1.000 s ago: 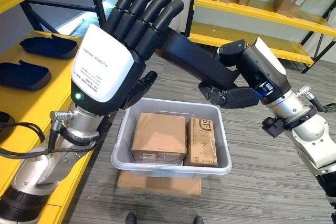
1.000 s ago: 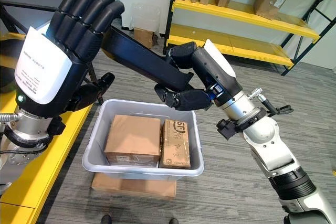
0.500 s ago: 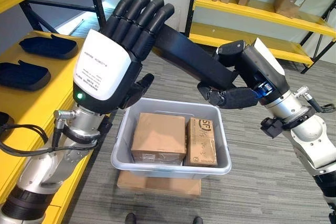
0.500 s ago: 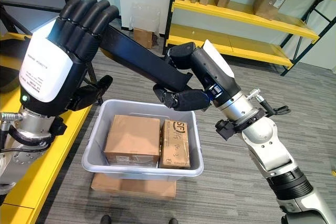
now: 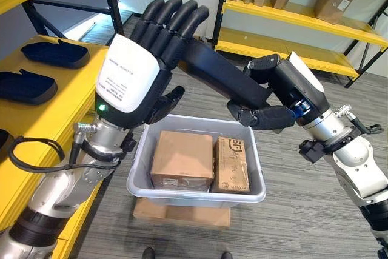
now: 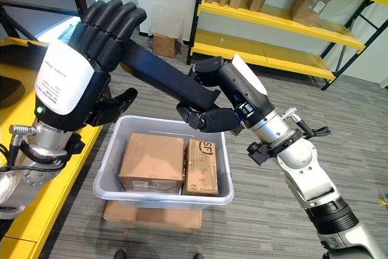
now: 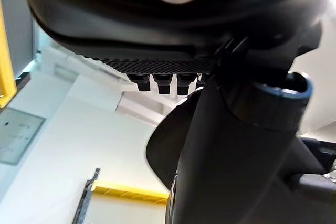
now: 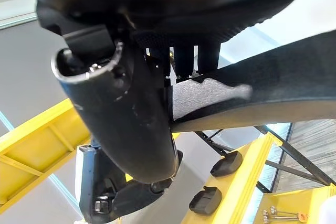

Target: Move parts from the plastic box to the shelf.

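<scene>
1. The long black part (image 5: 224, 77) has its far end hidden behind the left hand (image 5: 136, 80).
2. The part's other end is covered by the right hand (image 5: 276, 98).
3. The flat cardboard (image 5: 182, 213) lies mostly hidden under the grey plastic box (image 5: 194, 195).
4. Small boxes on the back shelf (image 5: 285, 7) are too small to identify.

A warehouse or stockroom — yellow steel racking (image 5: 291, 13) across the upper right carries cardboard boxes (image 5: 335, 3), a yellow shelf (image 5: 42, 107) at left holds dark moulded parts (image 5: 24, 86), and grey carpet floor (image 5: 297, 210) lies below a grey plastic box (image 5: 195, 195) of cartons.
</scene>
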Motion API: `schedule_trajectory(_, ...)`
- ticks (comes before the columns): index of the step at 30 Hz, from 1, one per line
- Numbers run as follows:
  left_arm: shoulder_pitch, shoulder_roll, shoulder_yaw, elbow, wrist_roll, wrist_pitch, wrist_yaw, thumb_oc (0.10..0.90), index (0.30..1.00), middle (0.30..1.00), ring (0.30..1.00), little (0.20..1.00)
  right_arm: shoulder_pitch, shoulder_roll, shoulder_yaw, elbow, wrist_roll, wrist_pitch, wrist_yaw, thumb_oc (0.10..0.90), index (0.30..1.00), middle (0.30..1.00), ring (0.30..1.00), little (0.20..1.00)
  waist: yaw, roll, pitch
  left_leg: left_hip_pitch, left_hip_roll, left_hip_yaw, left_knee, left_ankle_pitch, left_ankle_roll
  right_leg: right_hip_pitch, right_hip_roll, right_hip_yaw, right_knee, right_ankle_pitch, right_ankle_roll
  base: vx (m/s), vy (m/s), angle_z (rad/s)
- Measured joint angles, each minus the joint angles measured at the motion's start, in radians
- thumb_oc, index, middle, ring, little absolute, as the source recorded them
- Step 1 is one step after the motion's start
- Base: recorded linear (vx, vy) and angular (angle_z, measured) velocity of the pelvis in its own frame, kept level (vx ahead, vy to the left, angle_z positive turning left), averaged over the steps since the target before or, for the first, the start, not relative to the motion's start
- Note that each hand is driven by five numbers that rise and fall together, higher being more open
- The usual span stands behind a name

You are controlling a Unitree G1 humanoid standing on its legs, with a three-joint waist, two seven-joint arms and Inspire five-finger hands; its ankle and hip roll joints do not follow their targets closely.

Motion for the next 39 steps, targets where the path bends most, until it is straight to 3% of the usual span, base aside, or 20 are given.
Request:
schedule_trajectory(12,-0.059,0.046,-0.006,-0.006,0.039,-0.003,0.001,0.9,1.0,1.0,1.0,1.0,0.001,0.021,0.0,0.0,0.0,0.0,0.003,0.4,0.3,0.3,0.3,0.3,-0.014,-0.007,-0.005,0.001,0.0,0.009,0.0,0.0,0.0,-0.006,-0.001,0.01,0.0,0.001,-0.001,0.0,0.002,-0.01)
schedule_trajectory(26,-0.085,0.046,-0.008,-0.02,0.051,-0.007,0.001,0.9,1.0,1.0,1.0,1.0,0.001,0.025,0.0,0.0,-0.001,0.0,0.008,0.4,0.3,0.3,0.3,0.3,-0.016,-0.007,-0.005,0.001,0.0,0.009,0.0,0.0,0.0,-0.006,-0.001,0.01,0.0,0.001,-0.001,0.0,0.0,0.0)
schedule_trajectory(39,-0.109,0.034,-0.09,0.016,0.035,-0.022,-0.003,0.9,1.0,1.0,1.0,1.0,0.008,0.025,0.002,0.002,-0.003,0.019,0.011,0.4,0.3,0.3,0.3,0.3,-0.018,-0.006,-0.005,0.004,-0.001,0.01,0.0,0.0,0.0,-0.004,-0.001,0.012,0.0,0.001,-0.001,0.0,0.0,0.0)
